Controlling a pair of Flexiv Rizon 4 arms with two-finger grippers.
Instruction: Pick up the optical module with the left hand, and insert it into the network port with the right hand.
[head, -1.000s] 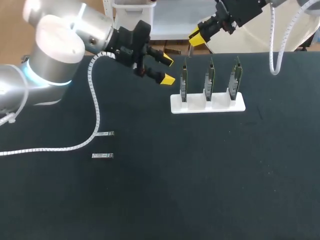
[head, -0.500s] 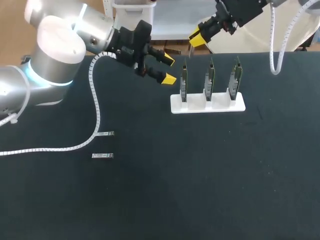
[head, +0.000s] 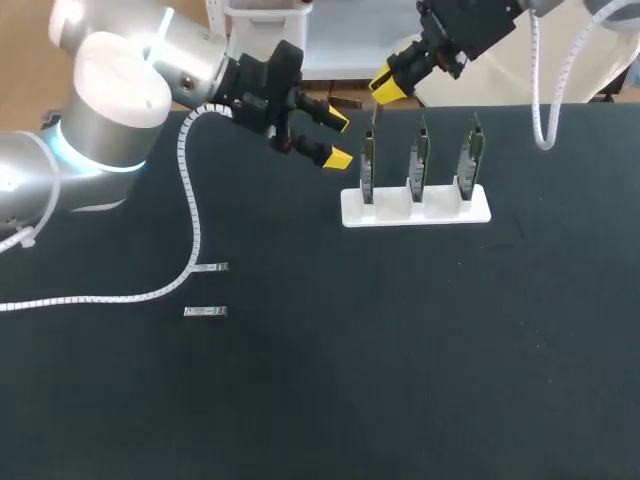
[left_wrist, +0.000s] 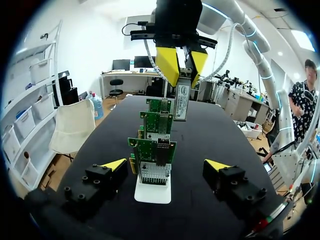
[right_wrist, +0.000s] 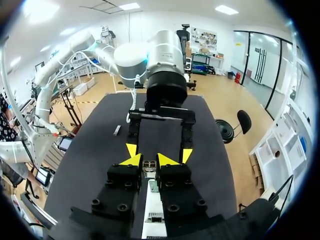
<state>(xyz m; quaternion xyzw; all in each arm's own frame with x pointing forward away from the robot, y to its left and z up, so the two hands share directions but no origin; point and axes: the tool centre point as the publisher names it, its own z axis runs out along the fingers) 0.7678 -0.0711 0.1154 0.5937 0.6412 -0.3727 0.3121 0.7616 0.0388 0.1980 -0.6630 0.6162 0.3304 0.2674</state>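
**Optical module (left_wrist: 181, 101) gripped by right gripper (head: 388, 84)**

On the black table (head: 400, 380), a loose module (head: 205, 312) and a second module (head: 211, 268) are seen lying near the left arm's cable (head: 190, 215). Farther off, the left gripper (head: 337, 140) is held spread and empty beside the white stand (head: 415, 210) of three upright boards (head: 368, 165). The held module is hung near the top of the left-end board.

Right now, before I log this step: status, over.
Left gripper open, empty, beside board rack. Right gripper shut on optical module, up near rack, not yet inserted. Two spare modules lie on table, off to the side.
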